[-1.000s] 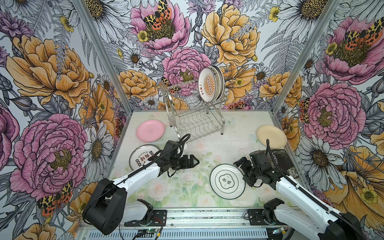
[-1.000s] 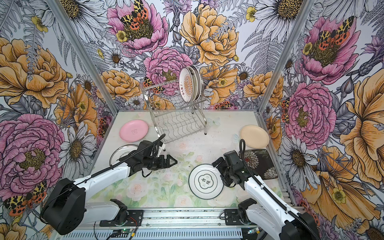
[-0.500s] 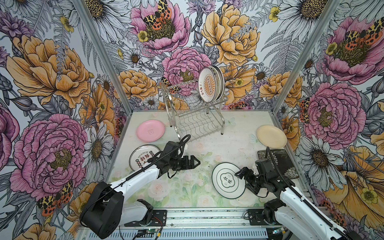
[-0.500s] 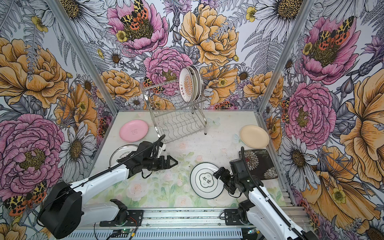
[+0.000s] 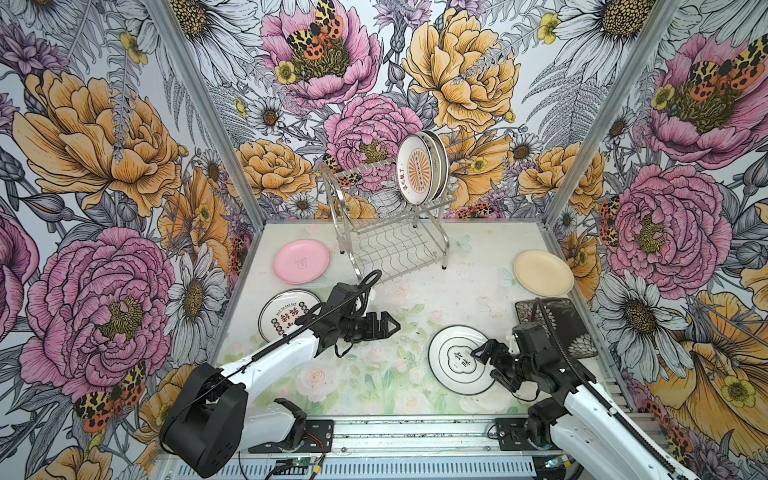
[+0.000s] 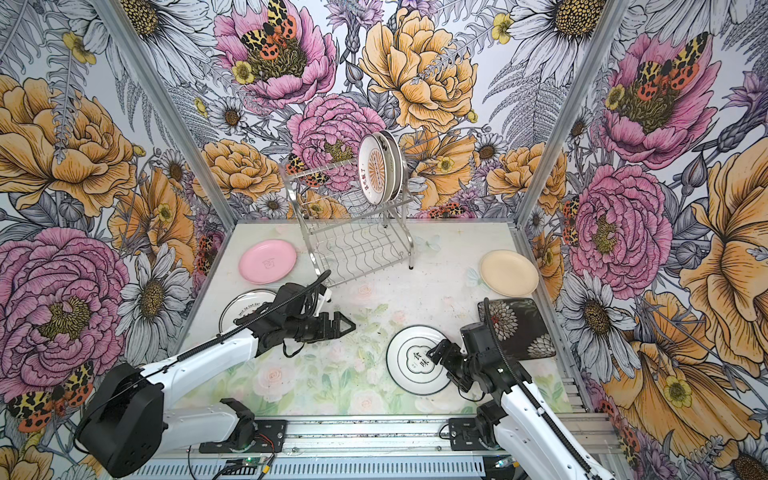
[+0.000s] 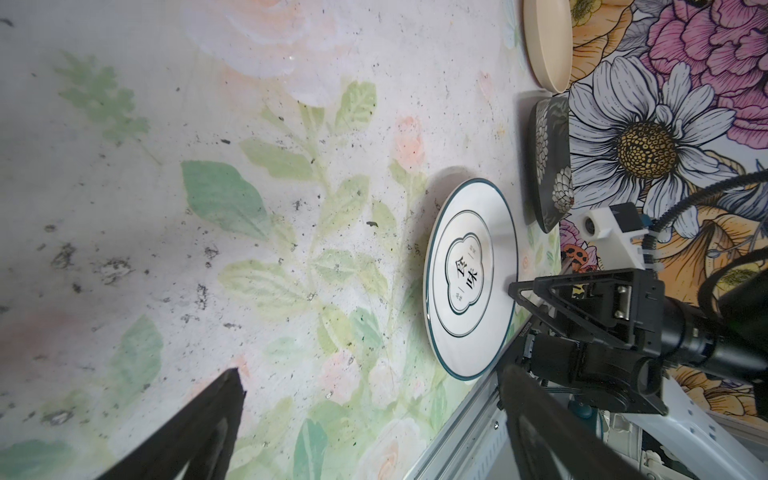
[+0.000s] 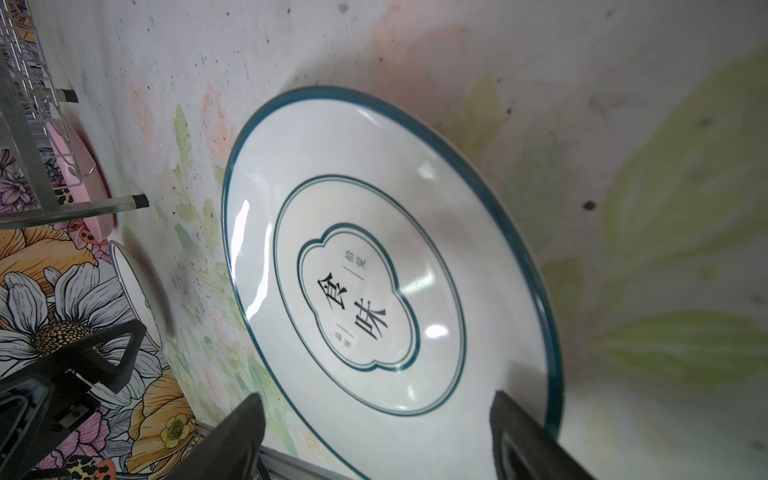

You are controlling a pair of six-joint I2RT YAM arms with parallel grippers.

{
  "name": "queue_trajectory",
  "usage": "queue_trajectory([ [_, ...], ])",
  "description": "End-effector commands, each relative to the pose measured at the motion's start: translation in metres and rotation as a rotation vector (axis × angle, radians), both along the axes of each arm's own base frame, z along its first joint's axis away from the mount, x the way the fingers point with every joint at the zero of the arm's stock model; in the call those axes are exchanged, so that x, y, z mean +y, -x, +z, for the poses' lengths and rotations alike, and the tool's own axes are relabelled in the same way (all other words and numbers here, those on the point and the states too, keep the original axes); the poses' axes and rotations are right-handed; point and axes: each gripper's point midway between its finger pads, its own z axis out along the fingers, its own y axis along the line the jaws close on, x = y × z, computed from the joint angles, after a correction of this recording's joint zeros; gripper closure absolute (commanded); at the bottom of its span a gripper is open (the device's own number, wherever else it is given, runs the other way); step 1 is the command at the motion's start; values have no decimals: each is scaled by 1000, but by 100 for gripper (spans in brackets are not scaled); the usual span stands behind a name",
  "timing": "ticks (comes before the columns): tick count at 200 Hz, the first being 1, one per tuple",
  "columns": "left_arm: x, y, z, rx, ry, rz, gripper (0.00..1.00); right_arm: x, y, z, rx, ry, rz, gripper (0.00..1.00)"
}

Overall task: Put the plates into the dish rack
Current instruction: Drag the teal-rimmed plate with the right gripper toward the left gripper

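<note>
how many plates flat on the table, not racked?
5: pink plate, back left; red-lettered plate, just nearer, partly hidden; teal-rimmed plate, front right; cream plate, back right; dark square plate, between those two.

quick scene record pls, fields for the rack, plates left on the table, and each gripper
dish rack: back centre of the table, upper tier holds the sunburst plate with more behind it, lower tier empty
plates on table: pink plate, cream plate, red-character plate, dark square plate, teal-rimmed plate, all flat
left gripper: open, holding nothing, over bare table
right gripper: open, at the teal-rimmed plate's right edge
</note>
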Motion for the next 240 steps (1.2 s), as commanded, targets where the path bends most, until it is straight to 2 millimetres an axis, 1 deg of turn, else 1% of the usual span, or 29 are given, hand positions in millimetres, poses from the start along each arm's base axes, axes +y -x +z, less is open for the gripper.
queue_trajectory([
  [1, -4, -4, 6, -24, -3, -14, 3, -20, -3, 18, -36, 101, -58, 14],
  [17, -5, -5, 6, -24, -4, -17, 3, -34, -5, 26, -63, 167, -100, 13],
  [33, -5, -5, 5, -22, -7, -20, 3, -42, -4, 25, -57, 202, -131, 12],
  [64, -6, -6, 3, -21, -9, -26, 3, -45, -1, 5, 21, 238, -136, 9],
  [91, -7, -6, 2, -19, -11, -30, 3, -36, -10, -5, 21, 212, -113, 8],
  [123, -6, -6, 1, -19, -13, -32, 3, -19, -20, -13, 13, 151, -77, 7],
  [191, -5, -5, 0, -16, -14, -23, 3, 31, -43, -3, -61, -14, 55, 7],
  [206, -5, -5, 0, -16, -14, -22, 3, 42, -44, -2, -75, -59, 100, 7],
  [218, -5, -5, 0, -17, -14, -21, 3, 47, -41, -3, -72, -74, 135, 8],
  [226, -5, -5, 0, -17, -12, -22, 3, 48, -38, -6, -66, -76, 156, 8],
  [240, -5, -5, 1, -18, -12, -20, 3, 44, -30, -15, -43, -80, 150, 13],
])
